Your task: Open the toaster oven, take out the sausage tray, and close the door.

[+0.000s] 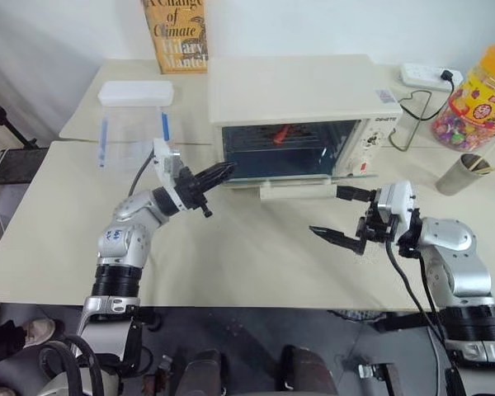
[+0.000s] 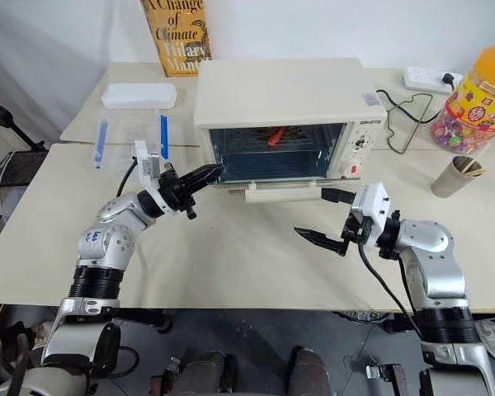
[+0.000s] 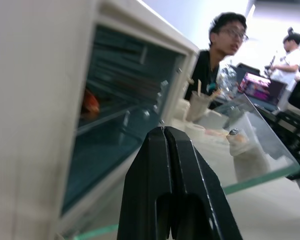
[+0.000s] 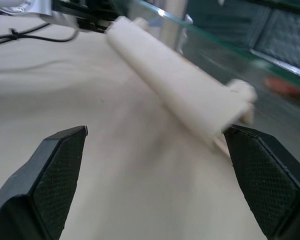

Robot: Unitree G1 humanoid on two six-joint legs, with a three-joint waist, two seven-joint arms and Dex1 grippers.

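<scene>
The cream-white toaster oven (image 1: 301, 91) stands at the back of the table. Its glass door (image 3: 240, 145) is only partly open, tilted, with the cream bar handle (image 1: 293, 190) toward me. Inside, a reddish sausage (image 1: 282, 132) shows on a shelf; the tray under it is hard to make out. My left gripper (image 1: 229, 169) is shut on nothing, its tips at the oven's front left corner, just above the open door. My right gripper (image 1: 326, 211) is open beside the right end of the handle (image 4: 180, 85), one finger (image 4: 265, 170) close to that end, not holding it.
A clear plastic box with blue clips (image 1: 132, 124) stands left of the oven, with a book (image 1: 175, 33) behind it. At the right are a candy jar (image 1: 478, 99), a paper cup (image 1: 462, 173) and a power strip (image 1: 429, 77). Two people (image 3: 225, 50) are beyond the table.
</scene>
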